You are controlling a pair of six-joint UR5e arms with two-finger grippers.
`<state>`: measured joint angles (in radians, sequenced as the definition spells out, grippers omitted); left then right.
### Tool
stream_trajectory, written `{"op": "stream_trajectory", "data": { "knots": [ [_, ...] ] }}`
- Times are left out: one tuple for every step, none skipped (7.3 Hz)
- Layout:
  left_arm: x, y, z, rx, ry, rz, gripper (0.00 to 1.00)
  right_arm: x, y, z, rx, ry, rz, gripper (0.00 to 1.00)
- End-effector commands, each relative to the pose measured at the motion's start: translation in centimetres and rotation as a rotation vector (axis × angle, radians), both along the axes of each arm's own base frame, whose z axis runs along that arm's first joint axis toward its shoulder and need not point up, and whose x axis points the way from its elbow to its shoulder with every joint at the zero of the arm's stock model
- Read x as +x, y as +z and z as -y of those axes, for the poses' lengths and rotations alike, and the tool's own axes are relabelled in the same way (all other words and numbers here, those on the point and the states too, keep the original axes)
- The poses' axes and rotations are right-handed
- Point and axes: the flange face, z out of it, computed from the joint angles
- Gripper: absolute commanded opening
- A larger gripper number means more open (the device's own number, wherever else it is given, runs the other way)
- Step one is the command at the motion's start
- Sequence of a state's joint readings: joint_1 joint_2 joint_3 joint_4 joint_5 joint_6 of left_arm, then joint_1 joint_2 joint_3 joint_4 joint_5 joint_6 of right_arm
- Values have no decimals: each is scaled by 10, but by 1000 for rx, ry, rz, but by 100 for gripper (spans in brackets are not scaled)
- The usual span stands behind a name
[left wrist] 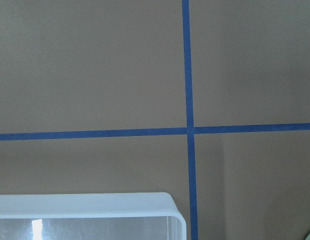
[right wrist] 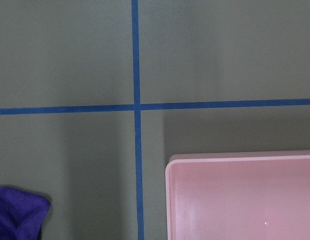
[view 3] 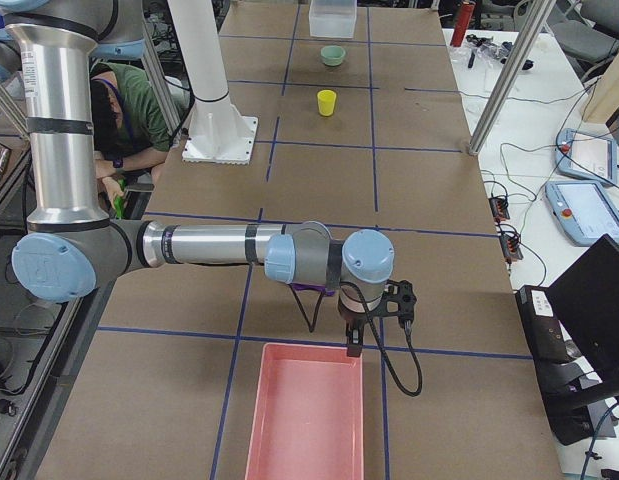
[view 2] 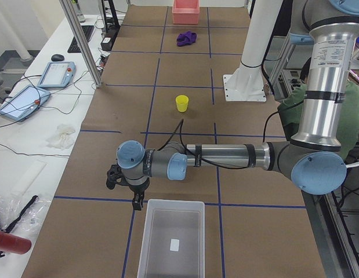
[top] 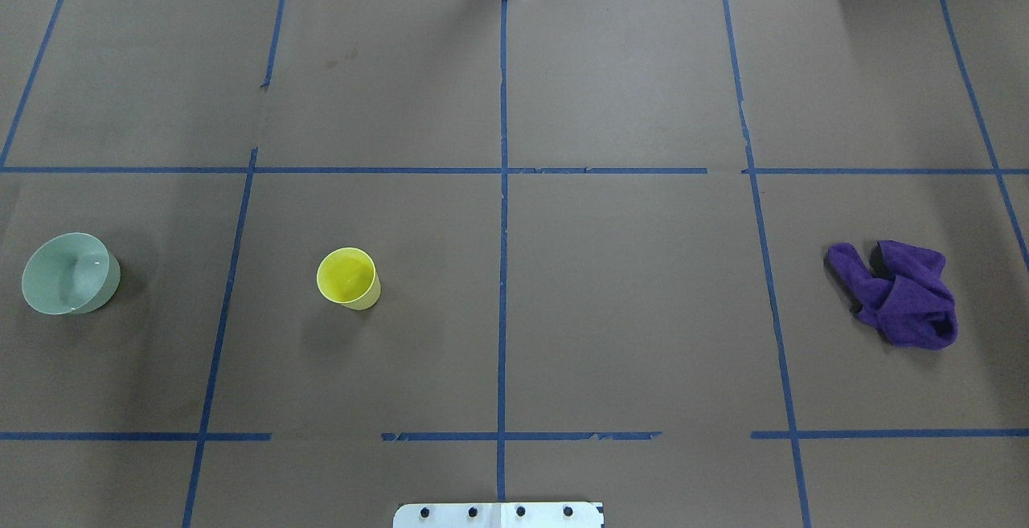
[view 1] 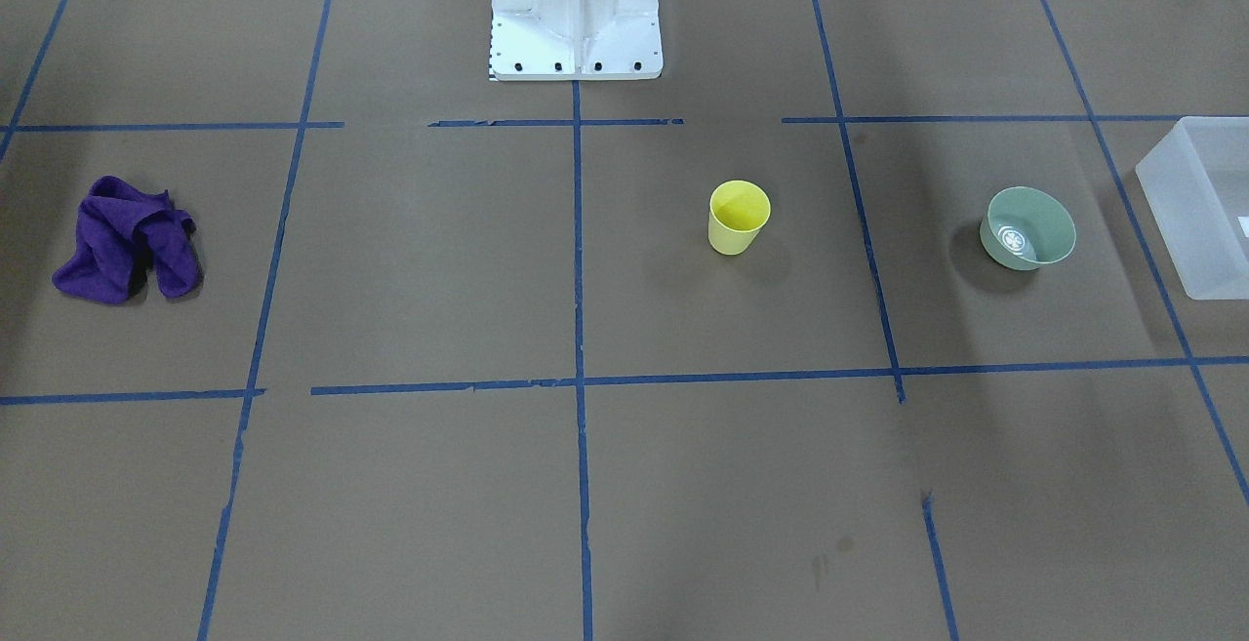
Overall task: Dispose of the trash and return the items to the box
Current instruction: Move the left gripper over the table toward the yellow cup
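Brown kraft paper covers the table [view 1: 439,260], matte and faintly creased, ruled into big squares by strips of blue tape [view 1: 578,231]. The yellow cup [view 1: 738,218] stands upright near the middle, smooth plastic tapering to its foot. On my left side sits the pale-green bowl [view 1: 1027,228], shallow and rounded, with a white round mark on its floor. Beyond it is the box [view 1: 1205,207], a frosted translucent rectangle with rounded corners and a small white label.

My left gripper [view 2: 136,202] hangs over the paper just beside one corner of the box, outside its rim. The cup is well apart from it, towards the table's centre. It shows only in the side view, so I cannot tell how wide its fingers stand, but they grasp nothing.

My right gripper [view 3: 353,345] hovers at the other end, just off the corner of a glossy pink bin [view 3: 304,410]. A crumpled purple cloth [view 1: 127,243], soft and fuzzy, lies near it. Its opening I likewise cannot tell
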<state>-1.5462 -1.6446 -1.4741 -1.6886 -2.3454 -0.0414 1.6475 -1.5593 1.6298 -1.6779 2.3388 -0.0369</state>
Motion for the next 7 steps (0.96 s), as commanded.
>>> {"op": "stream_trajectory", "data": {
  "knots": [
    [0, -22, 5, 40, -5, -5, 100, 0, -2, 1, 3, 1, 3, 100],
    [13, -79, 9, 143, 18, -29, 100, 0, -5, 1, 8, 1, 4, 100],
    [50, -130, 7, 234, 82, -48, 100, -4, -12, 5, 22, -6, 11, 100],
    [81, -169, 4, 224, 40, -82, 100, -13, -12, 7, 24, -24, 10, 100],
    [130, -202, -4, 239, 5, -145, 100, -13, -15, 9, 25, -21, 10, 100],
    [185, -227, -19, 190, -47, -232, 100, -14, -26, 19, 36, -13, 10, 100],
    [230, -250, -35, 171, -107, -253, 99, -14, -37, 30, 54, -10, 9, 100]
  ]
}}
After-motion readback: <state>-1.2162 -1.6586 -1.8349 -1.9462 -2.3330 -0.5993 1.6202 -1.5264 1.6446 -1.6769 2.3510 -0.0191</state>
